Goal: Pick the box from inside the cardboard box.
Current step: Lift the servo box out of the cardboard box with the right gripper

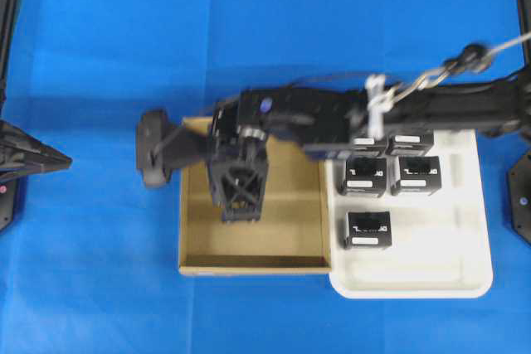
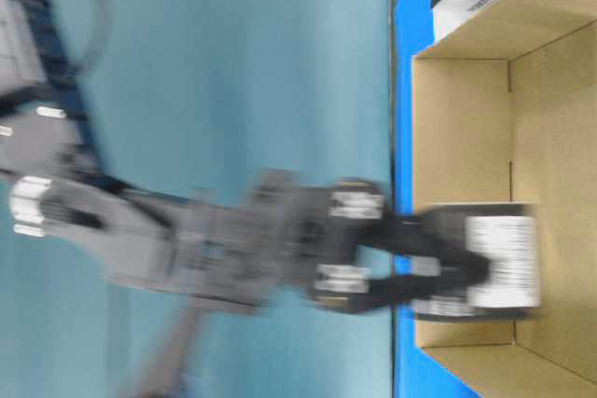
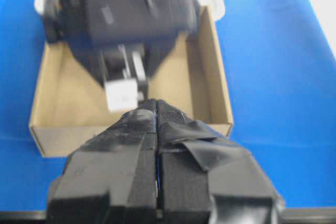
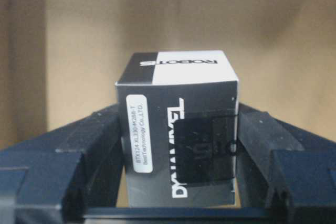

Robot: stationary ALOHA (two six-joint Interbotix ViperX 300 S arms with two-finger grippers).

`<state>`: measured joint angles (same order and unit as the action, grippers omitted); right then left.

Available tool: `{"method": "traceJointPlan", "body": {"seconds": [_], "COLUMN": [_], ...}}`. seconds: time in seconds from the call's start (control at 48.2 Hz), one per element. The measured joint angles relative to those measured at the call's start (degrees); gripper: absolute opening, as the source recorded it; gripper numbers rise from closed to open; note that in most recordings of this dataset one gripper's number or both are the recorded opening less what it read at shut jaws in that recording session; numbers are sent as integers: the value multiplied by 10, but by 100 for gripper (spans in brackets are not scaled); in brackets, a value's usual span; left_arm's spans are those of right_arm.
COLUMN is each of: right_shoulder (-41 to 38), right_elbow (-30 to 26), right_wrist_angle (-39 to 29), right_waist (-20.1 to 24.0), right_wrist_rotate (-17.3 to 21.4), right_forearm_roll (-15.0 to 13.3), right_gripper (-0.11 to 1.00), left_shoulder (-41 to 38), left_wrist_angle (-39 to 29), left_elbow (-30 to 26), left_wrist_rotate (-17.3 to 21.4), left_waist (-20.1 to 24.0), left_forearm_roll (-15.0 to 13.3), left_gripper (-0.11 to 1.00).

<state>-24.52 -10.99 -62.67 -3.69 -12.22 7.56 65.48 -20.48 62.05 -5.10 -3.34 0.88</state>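
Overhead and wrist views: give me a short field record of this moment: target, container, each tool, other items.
target: the box, black with white label, between the right tool's fingers
container: cardboard box, brown, low walls, on the blue table cover
right tool: reaching into the cardboard box, shut on the box
left tool: shut, holding nothing, outside the cardboard box
other items: white tray beside the cardboard box, holding five similar black boxes

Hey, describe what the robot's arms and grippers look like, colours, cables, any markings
Both arms are black. The right arm is boxy, with a silver ring at one joint, a white tie and a dark cable running along it. The right gripper has thick dark fingers. The left gripper has its fingers wrapped in black tape.
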Motion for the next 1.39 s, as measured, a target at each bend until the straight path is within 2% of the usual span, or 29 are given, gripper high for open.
{"method": "traceJointPlan", "body": {"seconds": [0.29,0.602,0.705,1.079,1.245,1.39], "right_shoulder": [98,177,201,300,345,383], "right_elbow": [-7,-9,-9,-11,20,87], "right_wrist_angle": [-86,-142,-163,-244,-254,-255], "right_waist": [-13,-13,-13,1,25,51], "right_wrist_rotate": [17,71,76,161,200,229], "right_forearm_roll": [0,0,1,0,-1,-1], "right_gripper": [61,60,61,61,61,61], "left_shoulder": [0,0,0,0,0,0], "left_wrist_angle": [0,1,0,0,0,0], "left_elbow": [1,0,0,0,0,0], "left_wrist_rotate": [0,0,0,0,0,0], "left_waist": [0,0,0,0,0,0], "left_forearm_roll": [0,0,0,0,0,0], "left_gripper": [-7,-7,-7,-7,-7,-7]}}
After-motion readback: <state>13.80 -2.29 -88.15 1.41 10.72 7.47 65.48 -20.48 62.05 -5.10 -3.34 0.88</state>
